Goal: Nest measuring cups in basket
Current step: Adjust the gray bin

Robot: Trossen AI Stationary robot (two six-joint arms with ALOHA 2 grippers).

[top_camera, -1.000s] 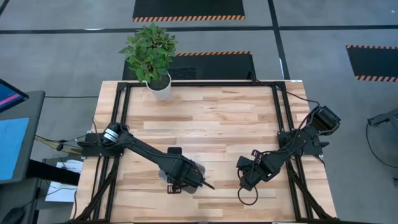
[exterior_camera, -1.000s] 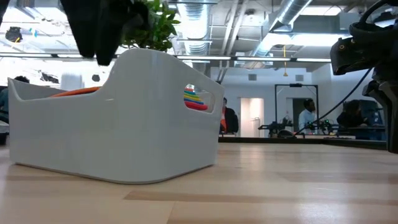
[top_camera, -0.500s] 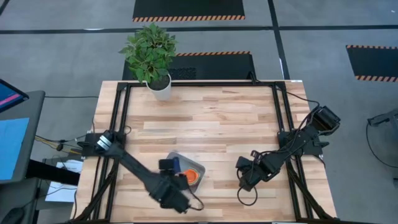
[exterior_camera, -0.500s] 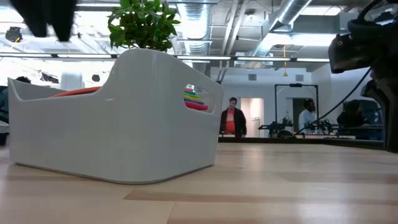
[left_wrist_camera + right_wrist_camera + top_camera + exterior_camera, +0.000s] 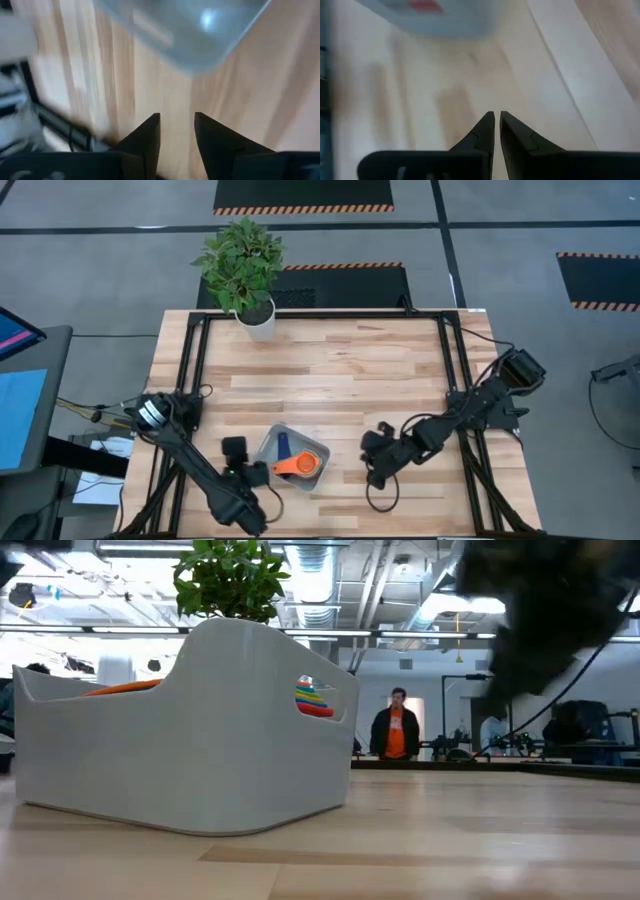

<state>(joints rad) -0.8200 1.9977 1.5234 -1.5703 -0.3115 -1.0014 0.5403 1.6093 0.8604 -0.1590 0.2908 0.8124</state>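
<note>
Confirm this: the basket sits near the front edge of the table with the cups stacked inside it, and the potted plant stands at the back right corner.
One thing is wrong: the potted plant stands at the back left of the table, not the back right, as the high view shows. The rest holds: the basket sits near the front edge with the cups stacked inside.

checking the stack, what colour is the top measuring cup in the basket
Orange top measuring cup, in the basket; clearest in the high view.

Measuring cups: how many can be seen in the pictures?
2 from above: an orange cup and a blue cup, both inside the basket. Others are nested underneath, visible through the basket's handle hole in the low view.
</note>
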